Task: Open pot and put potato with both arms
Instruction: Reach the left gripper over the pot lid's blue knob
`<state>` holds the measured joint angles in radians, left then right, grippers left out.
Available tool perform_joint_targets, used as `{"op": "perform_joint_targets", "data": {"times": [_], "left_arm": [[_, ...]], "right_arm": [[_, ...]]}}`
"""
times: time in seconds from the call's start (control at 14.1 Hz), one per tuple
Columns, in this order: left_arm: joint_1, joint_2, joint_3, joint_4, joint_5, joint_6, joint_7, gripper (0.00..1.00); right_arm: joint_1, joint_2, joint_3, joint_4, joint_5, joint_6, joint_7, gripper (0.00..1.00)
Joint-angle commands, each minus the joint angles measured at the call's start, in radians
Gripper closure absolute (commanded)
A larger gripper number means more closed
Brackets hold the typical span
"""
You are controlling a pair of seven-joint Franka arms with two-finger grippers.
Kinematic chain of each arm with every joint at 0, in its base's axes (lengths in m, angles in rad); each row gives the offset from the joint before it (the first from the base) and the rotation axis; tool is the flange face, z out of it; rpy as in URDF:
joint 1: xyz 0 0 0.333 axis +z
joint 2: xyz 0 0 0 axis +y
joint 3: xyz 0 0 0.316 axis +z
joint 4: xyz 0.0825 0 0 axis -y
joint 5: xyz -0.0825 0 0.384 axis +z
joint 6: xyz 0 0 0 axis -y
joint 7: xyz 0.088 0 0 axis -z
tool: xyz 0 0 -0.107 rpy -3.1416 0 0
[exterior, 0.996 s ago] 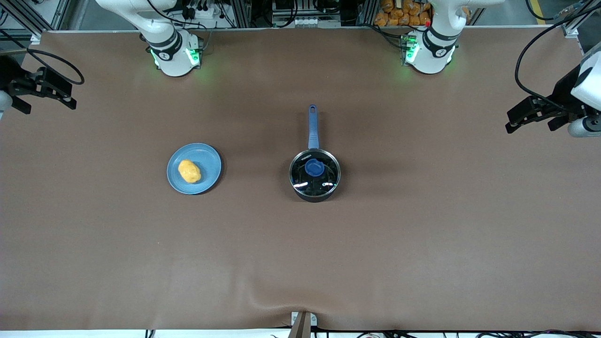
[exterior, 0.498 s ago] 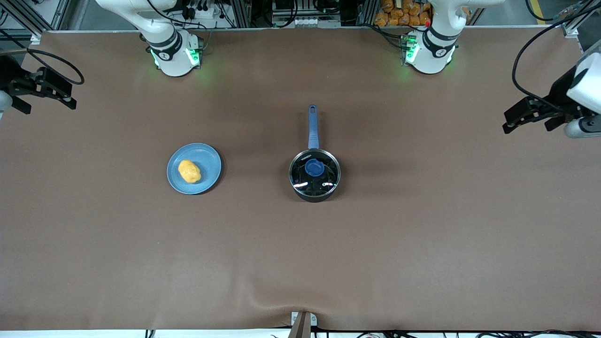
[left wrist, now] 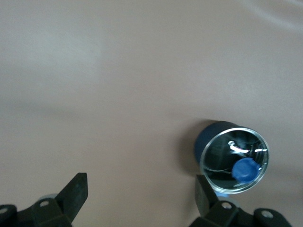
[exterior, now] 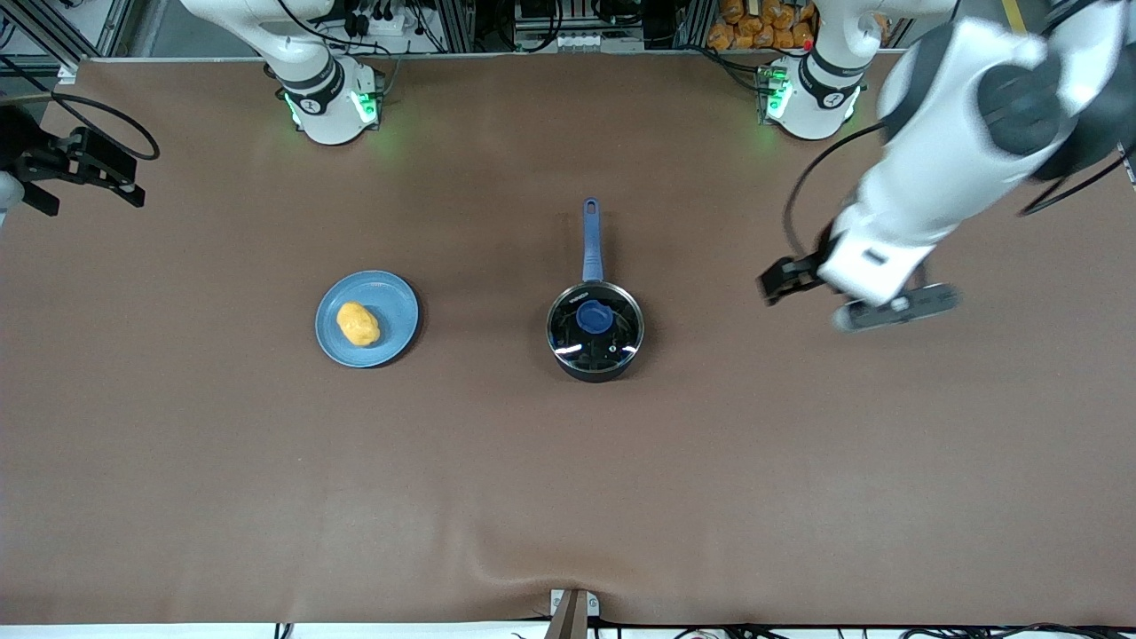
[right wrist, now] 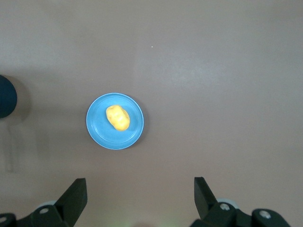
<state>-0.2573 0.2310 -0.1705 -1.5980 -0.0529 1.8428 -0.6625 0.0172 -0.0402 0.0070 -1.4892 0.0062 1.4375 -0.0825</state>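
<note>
The pot [exterior: 595,342] is a black saucepan with a blue handle [exterior: 591,240] pointing toward the arms' bases. Its glass lid with a blue knob [exterior: 593,317] is on. The potato [exterior: 358,324] lies on a light-blue plate [exterior: 395,306], beside the pot toward the right arm's end. My left gripper [exterior: 777,286] hangs open over bare table beside the pot, toward the left arm's end. Its wrist view shows the lidded pot [left wrist: 208,142] just past one open finger [left wrist: 203,191]. My right gripper [exterior: 98,169] waits open at its end of the table. Its wrist view shows the potato [right wrist: 117,117].
The brown table covering [exterior: 568,479] has a slight wrinkle near its front edge. Both arm bases [exterior: 328,106] stand along the edge farthest from the front camera. A dark rim of the pot [right wrist: 5,97] shows at the border of the right wrist view.
My left arm has swung in from its end of the table toward the pot, its gripper still open. The right arm, pot and potato have not moved.
</note>
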Motion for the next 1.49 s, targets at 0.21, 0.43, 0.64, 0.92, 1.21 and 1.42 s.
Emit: {"op": "perform_joint_targets", "data": {"times": [0.21,0.43,0.64,0.92,1.21,1.42], "left_arm": [[-0.186,0.187,0.005,0.087,0.025,0.094,-0.277,0.0],[-0.278,0.26,0.013,0.093,0.062,0.165,-0.394,0.0],[-0.336,0.327,0.014,0.096,0.128,0.217,-0.486,0.0],[-0.372,0.375,0.014,0.118,0.168,0.227,-0.545,0.0],[-0.376,0.393,0.014,0.138,0.174,0.233,-0.549,0.0],[-0.376,0.418,0.016,0.138,0.186,0.24,-0.548,0.0]], "right_arm": [[-0.011,-0.012,0.005,-0.013,0.012,0.004,-0.013,0.0],[-0.011,-0.013,0.005,-0.013,0.012,0.001,-0.013,0.0],[-0.013,-0.012,0.004,-0.013,0.012,0.003,-0.013,0.0],[-0.013,-0.012,0.004,-0.013,0.012,0.006,-0.013,0.0],[-0.011,-0.012,0.004,-0.013,0.012,0.006,-0.013,0.0],[-0.011,-0.009,0.004,-0.013,0.012,0.008,-0.013,0.0]]}}
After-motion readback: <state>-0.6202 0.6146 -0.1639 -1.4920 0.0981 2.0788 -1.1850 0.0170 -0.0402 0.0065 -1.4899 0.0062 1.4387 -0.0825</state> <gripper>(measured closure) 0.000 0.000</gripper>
